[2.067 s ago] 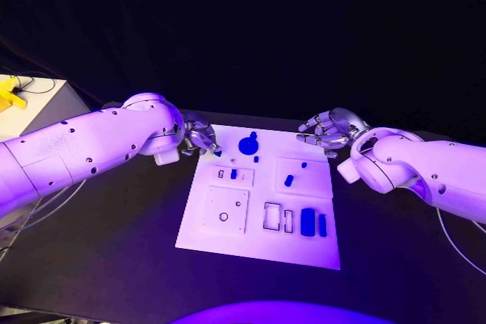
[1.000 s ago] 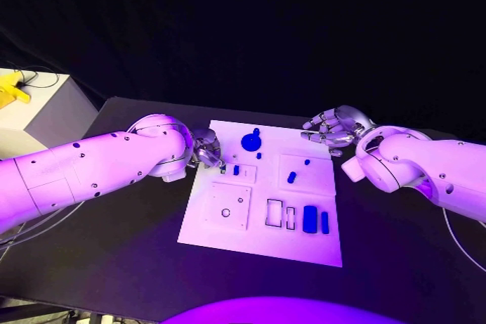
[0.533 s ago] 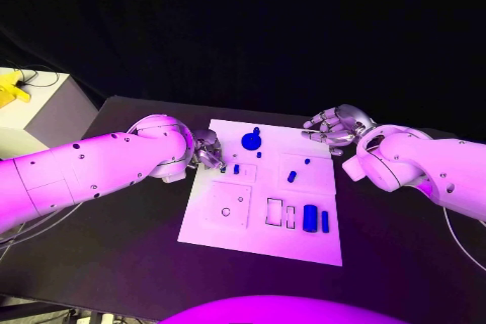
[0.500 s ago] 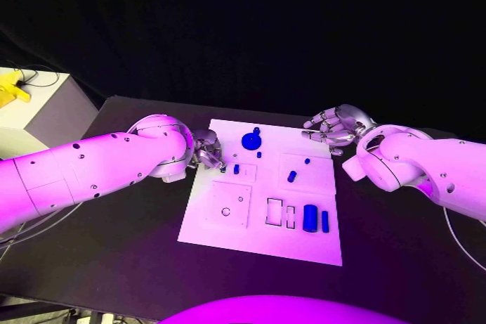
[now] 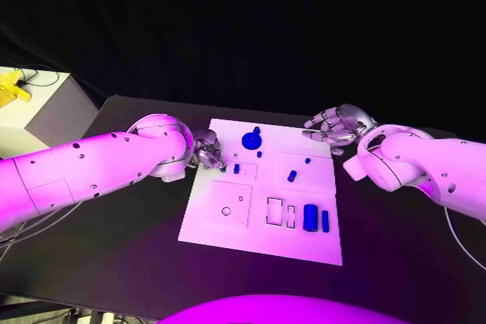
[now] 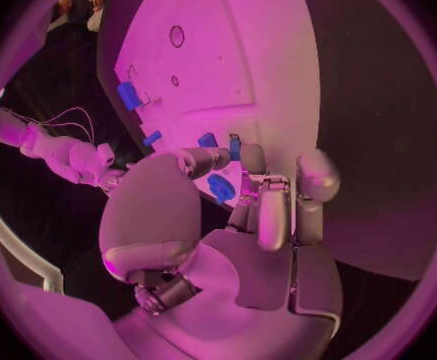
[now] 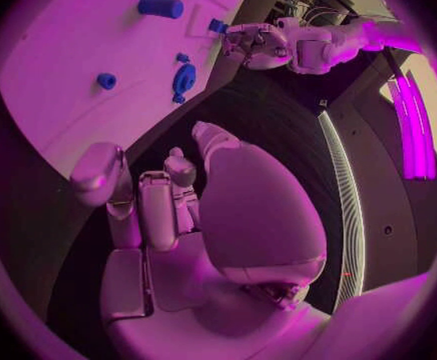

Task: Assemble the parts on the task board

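Task board: white rectangular plate (image 5: 265,225) is lying flat in the middle of the black tabletop (image 5: 121,254), between the two arms.
Parts on far end: a round blue disc-shaped piece (image 5: 251,142) is sitting near the far edge, with a small blue peg (image 5: 259,154) just beside it.
Parts in middle: a short blue piece (image 5: 237,169) is standing in a square recess on the left side, and a blue cylinder-like piece (image 5: 291,176) is lying on the right square.
Parts on near end: a thick blue block (image 5: 311,218) and a thin blue bar (image 5: 325,221) are lying side by side, next to two empty rectangular slots (image 5: 279,212).
Left robot hand (image 5: 208,150): it is hovering at the left edge of the board; its fingers (image 6: 269,208) are curling in close to the short blue piece, but I cannot tell whether they are holding anything.
Right robot hand (image 5: 331,128): it is waiting over the far right corner of the board, fingers bent but apart, holding nothing.
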